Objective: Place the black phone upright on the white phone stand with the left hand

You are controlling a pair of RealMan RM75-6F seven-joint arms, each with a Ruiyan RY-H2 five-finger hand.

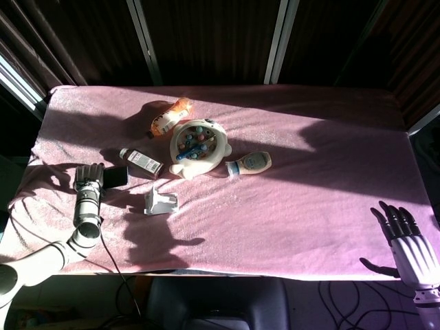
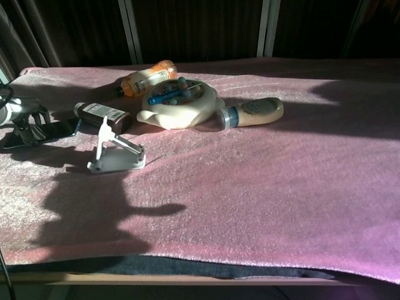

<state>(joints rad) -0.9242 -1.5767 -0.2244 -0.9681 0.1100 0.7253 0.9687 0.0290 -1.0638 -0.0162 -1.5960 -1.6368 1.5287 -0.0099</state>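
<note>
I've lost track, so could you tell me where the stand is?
The stand sits on the table's left side, just front of the dark bottle and right of the left hand.

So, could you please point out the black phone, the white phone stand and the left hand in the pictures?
black phone [image 1: 115,177], head view, on its dark screen.
white phone stand [image 2: 115,154], chest view, on its sloping arm, above the base.
left hand [image 1: 88,175], head view, on the fingers at the phone's edge.

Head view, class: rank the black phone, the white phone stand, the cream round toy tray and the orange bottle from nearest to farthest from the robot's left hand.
1. Black phone: right at the left hand, on its right.
2. White phone stand: further right, slightly nearer the camera.
3. Cream round toy tray: mid-table, beyond the stand.
4. Orange bottle: at the back, farthest by a small margin.
</note>
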